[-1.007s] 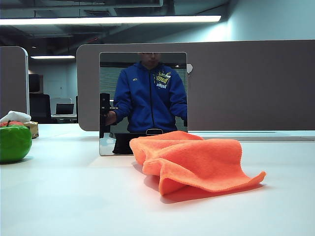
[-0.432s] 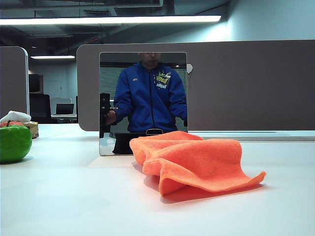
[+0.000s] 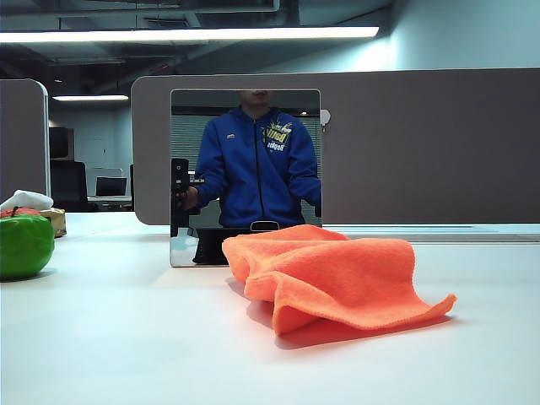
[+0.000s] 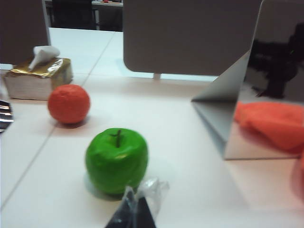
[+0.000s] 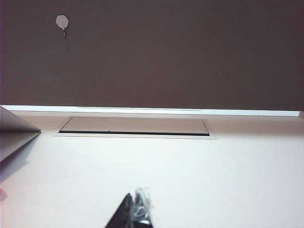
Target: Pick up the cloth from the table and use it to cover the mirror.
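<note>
1. Cloth (image 3: 333, 278) lies crumpled on the table (image 3: 126, 337), just in front of the mirror (image 3: 245, 177) and a little to its right, overlapping the mirror's lower right corner in the exterior view.
2. Left gripper (image 4: 135, 213) shows only in its wrist view, fingers pressed together and holding nothing, tips close to a green apple (image 4: 117, 160). The cloth is well off to the side, seen there only as an orange reflection in the mirror (image 4: 266, 109) and a blur at the frame edge.
3. Right gripper (image 5: 135, 213) is likewise closed and empty, over bare table (image 5: 190, 171), facing the grey partition (image 5: 166, 52); only a thin edge of the mirror (image 5: 16, 126) enters this view.
4. Open white table spreads in front of and to the right of the cloth. A flat rectangular cover (image 5: 135, 126) sits flush in the table near the partition.
5. Left wrist view shows an orange (image 4: 69, 104) and a tissue box (image 4: 38, 78) behind the apple; the exterior view shows the apple (image 3: 24, 245) at the far left and neither gripper.
</note>
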